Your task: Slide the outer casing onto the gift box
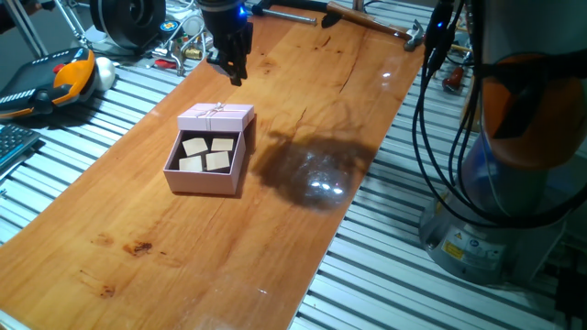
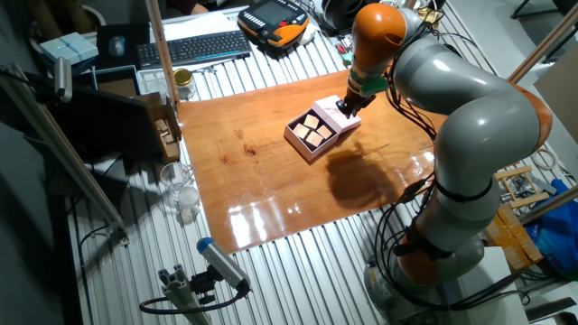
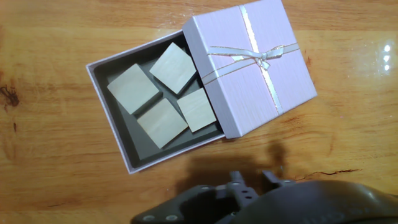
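Note:
The outer casing (image 1: 216, 116), pale pink with a thin string bow, rests at a tilt and covers one end of the gift box (image 1: 204, 180). The open part of the pink tray shows several tan squares (image 3: 161, 122). In the hand view the casing (image 3: 252, 62) is upper right and the tray wall (image 3: 106, 112) is left. My gripper (image 1: 234, 71) hangs above the table just beyond the casing's far edge, touching nothing, with its fingers close together and empty. In the other fixed view the gripper (image 2: 346, 106) is over the casing (image 2: 332, 117).
The wooden board (image 1: 303, 229) lies on a slatted metal table. A teach pendant (image 1: 55, 78) and cables sit at the far left. A hammer (image 1: 371, 20) lies at the board's far end. The robot base (image 1: 514, 183) stands at the right.

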`<state>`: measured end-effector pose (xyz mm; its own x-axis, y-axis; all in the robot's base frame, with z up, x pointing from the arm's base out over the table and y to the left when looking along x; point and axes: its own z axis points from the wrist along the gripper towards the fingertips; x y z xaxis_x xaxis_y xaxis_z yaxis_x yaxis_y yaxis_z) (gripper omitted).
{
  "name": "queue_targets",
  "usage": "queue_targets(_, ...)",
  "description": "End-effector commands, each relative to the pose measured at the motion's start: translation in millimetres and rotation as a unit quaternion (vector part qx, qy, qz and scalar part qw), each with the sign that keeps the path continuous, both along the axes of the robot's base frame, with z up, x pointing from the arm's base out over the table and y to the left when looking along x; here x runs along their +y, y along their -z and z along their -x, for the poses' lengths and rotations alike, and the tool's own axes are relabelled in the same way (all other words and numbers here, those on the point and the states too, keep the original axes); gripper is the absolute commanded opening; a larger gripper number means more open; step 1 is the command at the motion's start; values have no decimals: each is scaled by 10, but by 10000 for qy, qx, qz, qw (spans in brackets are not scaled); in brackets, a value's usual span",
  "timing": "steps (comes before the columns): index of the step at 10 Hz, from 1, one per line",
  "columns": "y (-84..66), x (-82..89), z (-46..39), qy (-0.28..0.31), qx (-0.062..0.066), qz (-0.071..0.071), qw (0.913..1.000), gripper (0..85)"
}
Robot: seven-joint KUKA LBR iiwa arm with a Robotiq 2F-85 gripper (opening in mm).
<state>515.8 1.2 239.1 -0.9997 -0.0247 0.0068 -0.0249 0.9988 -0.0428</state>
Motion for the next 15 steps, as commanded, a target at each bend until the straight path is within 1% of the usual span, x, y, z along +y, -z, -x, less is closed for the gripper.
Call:
queue_targets(1, 5, -3, -6, -1, -1, 0, 10000, 0)
queue_targets(4, 35, -9, -29, -1, -1, -23, 10000, 0)
queue_targets(9, 126, -18, -78, 14, -24, -69, 10000, 0)
queue_targets(11, 198, -44, -114, -3, -62, -61, 10000, 0)
queue_targets(13, 245, -81, -149, -26, -69, -115, 9999, 0)
queue_targets(15, 261, -107, -175, -33, -68, -153, 9999, 0)
